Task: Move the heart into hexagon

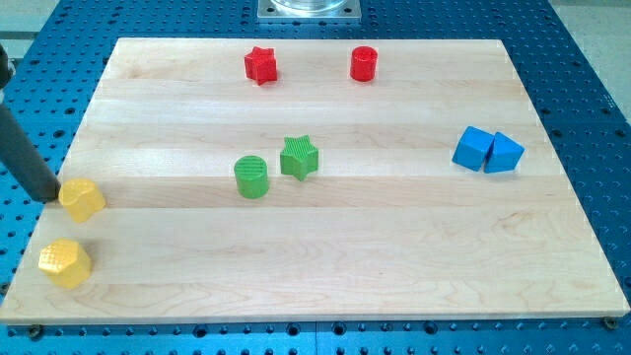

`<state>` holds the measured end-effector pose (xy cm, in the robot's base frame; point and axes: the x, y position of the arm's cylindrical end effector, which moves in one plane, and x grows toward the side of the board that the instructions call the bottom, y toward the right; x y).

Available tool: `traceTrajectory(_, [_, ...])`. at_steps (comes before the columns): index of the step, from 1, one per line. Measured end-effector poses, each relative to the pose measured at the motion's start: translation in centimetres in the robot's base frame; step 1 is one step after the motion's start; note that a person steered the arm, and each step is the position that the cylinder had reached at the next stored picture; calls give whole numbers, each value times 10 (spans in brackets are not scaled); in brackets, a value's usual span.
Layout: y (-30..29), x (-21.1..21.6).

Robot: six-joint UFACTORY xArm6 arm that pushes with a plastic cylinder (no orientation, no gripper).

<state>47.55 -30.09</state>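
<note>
Bare board between yellow heart (82,200) and yellow hexagon (65,262), green blocks (251,177) close together

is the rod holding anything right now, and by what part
Nothing is held. My tip only touches the upper-left side of the yellow heart, above the yellow hexagon.

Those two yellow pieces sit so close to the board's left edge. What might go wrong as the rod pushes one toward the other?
1. My tip touches the yellow heart on its left side, while the yellow hexagon lies below it; pushing from there would likely send the heart rightward, missing.
2. Both blocks sit near the wooden board edge, so a hard nudge might knock the hexagon off.
</note>
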Motion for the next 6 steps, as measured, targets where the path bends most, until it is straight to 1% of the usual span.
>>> traceTrajectory(1, [35,7])
traceTrajectory(2, [35,15])
traceTrajectory(3, [21,58])
traceTrajectory(4, [19,78])
traceTrajectory(5, [4,46])
traceTrajectory(6, [25,9])
